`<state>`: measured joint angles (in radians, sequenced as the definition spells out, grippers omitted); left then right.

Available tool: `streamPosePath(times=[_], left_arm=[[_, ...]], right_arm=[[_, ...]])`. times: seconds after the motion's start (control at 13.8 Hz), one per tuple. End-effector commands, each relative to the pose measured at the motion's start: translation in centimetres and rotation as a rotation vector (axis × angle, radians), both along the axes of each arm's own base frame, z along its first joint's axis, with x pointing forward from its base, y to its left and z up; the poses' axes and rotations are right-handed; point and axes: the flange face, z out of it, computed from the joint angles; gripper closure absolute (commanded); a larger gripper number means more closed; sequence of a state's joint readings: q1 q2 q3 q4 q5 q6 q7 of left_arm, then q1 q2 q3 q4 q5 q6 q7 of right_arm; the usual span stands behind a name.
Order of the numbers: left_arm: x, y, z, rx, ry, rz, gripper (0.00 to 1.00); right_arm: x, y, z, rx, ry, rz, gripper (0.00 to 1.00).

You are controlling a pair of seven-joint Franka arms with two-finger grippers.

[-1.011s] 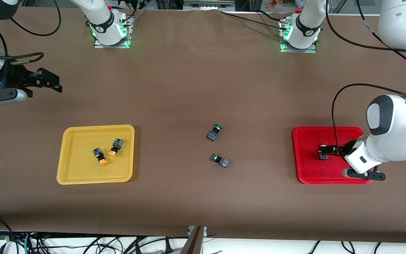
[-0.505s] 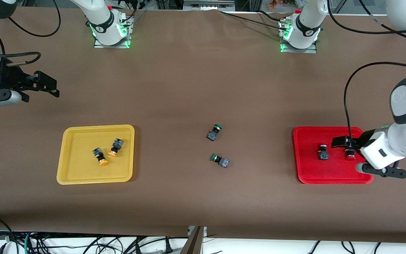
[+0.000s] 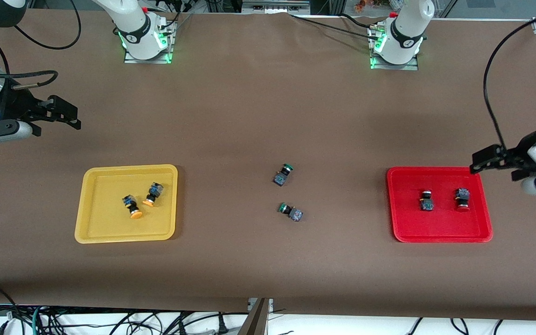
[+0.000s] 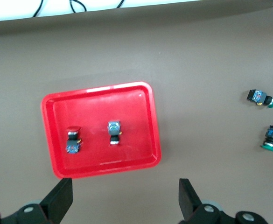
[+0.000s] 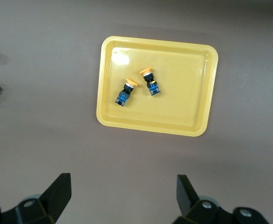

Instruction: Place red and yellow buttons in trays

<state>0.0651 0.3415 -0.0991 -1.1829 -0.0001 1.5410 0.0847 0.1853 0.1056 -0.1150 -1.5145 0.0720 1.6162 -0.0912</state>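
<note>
The yellow tray (image 3: 91, 204) holds two yellow-capped buttons (image 3: 132, 207) (image 3: 152, 194), both lying on their sides. In the red tray (image 3: 435, 228) lie two red-capped buttons (image 3: 426, 201) (image 3: 461, 198), a little apart. My left gripper (image 3: 484, 160) hangs open and empty over the table just off the red tray's corner. The left wrist view shows the red tray (image 4: 136, 121) and both red buttons (image 4: 73, 140) (image 4: 114, 132) past the open left gripper (image 4: 124, 191). My right gripper (image 3: 70, 116) waits open over bare table near the right arm's end. Past the open right gripper (image 5: 122, 186), the right wrist view looks down on the yellow tray (image 5: 187, 84).
Two green-capped buttons (image 3: 283, 174) (image 3: 291, 211) lie on the brown table between the trays. They also show in the left wrist view as green buttons (image 4: 261, 97) (image 4: 271, 137). Cables trail along the table's edges and by the arm bases.
My left gripper has lifted out of the red tray and drawn back toward the left arm's end, uncovering the second red button lying there. The right gripper has barely shifted.
</note>
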Motion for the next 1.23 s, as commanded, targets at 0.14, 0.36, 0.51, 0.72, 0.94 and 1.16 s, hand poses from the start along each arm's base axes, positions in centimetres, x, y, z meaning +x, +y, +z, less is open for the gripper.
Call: streamPosePath(times=[0.14,0.36,0.51,0.72,0.94,1.16], left_arm=[[-6.6,0.7,1.4,0.034,0.083,0.029,0.00],[-10.0,-0.1,1.2,0.019,0.118,0.139,0.00],[-11.1,-1.3,0.9,0.021,0.130,0.125,0.00],[-11.2,-1.1,0.6,0.022,0.138,0.130,0.00],[-10.0,-1.4,0.1,0.030,0.141,0.119,0.00],[-9.1,-1.2,0.2,0.029,0.137,0.121,0.00]], right_arm=[[0.5,-0.7,-0.1,-0.017,0.003,-0.016,0.00],[0.5,-0.7,-0.1,-0.017,0.003,-0.016,0.00],[0.5,-0.7,0.0,-0.017,0.001,-0.016,0.00],[0.5,-0.3,0.0,-0.017,-0.002,-0.010,0.00],[0.5,-0.1,0.1,-0.017,-0.003,-0.008,0.00],[0.5,-0.1,0.0,-0.017,0.000,-0.008,0.00]])
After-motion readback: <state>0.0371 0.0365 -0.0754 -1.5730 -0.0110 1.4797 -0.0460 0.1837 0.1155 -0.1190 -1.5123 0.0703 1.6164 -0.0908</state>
